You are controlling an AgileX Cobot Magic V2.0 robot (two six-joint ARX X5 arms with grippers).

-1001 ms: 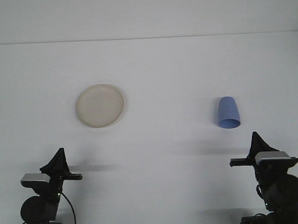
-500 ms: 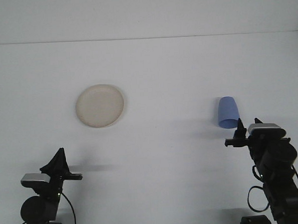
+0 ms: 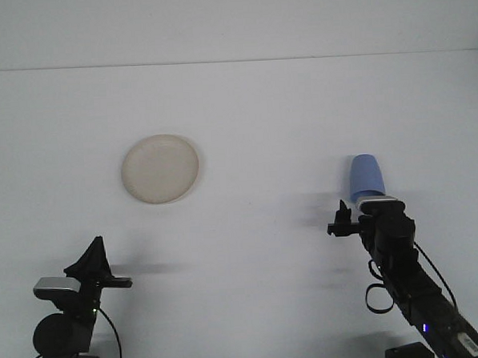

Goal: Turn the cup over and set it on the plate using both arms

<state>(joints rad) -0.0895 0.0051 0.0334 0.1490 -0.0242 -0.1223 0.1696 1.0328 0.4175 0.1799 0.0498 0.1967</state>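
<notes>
Two arms (image 3: 70,316) stood at the near edge of a white table (image 3: 260,114), with wide bare surface between them. The left arm sat folded low in the near left corner, and its gripper (image 3: 95,263) pointed up and slightly right; from this angle it could not be told whether it was released or clenched. The right arm (image 3: 413,290) reached forward from the near right corner, and its wrist block covered the near end of the blue cup (image 3: 366,176). The right gripper (image 3: 367,204) lay at that covered end, open and partly hidden behind its own wrist, so whether it touched the cup could not be told.

The cup lay on the right half of the table, its far end rounded and free. Open table ran beyond it to the straight far edge, where the surface met a pale wall (image 3: 231,19). To its right a strip of bare table remained before the frame edge.

The cream plate (image 3: 160,169) sat flat on the left half, well apart from the cup and ahead of the left gripper. Its round rim was fully clear on every side. A broad bare stretch separated plate and cup. A black cable (image 3: 377,288) looped beside the right arm's forearm.
</notes>
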